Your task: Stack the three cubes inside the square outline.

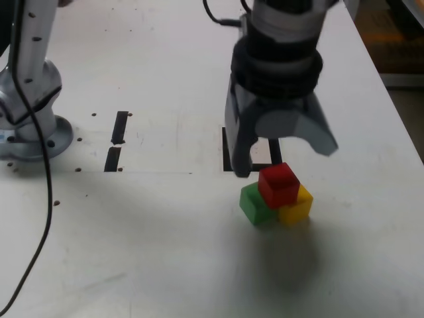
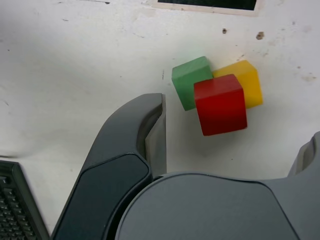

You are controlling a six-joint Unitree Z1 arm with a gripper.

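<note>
White scuffed tabletop (image 1: 165,245). Red cube (image 1: 279,185) resting on green cube (image 1: 257,204) and yellow cube (image 1: 297,205), which sit side by side. Black square outline (image 1: 226,150) at eleven o'clock of red cube in exterior view, partly blocked by gripper (image 1: 287,162), jaws wide apart, holding nothing. Beyond, toward nine o'clock: two short black strips (image 1: 120,127). Black cable (image 1: 48,192) at far nine.

The white desk (image 1: 165,258) carries the green cube (image 1: 253,204) and yellow cube (image 1: 300,207) side by side, the black square outline (image 1: 226,156), two short black strips (image 1: 120,126) and the arm base (image 1: 53,142).
</note>
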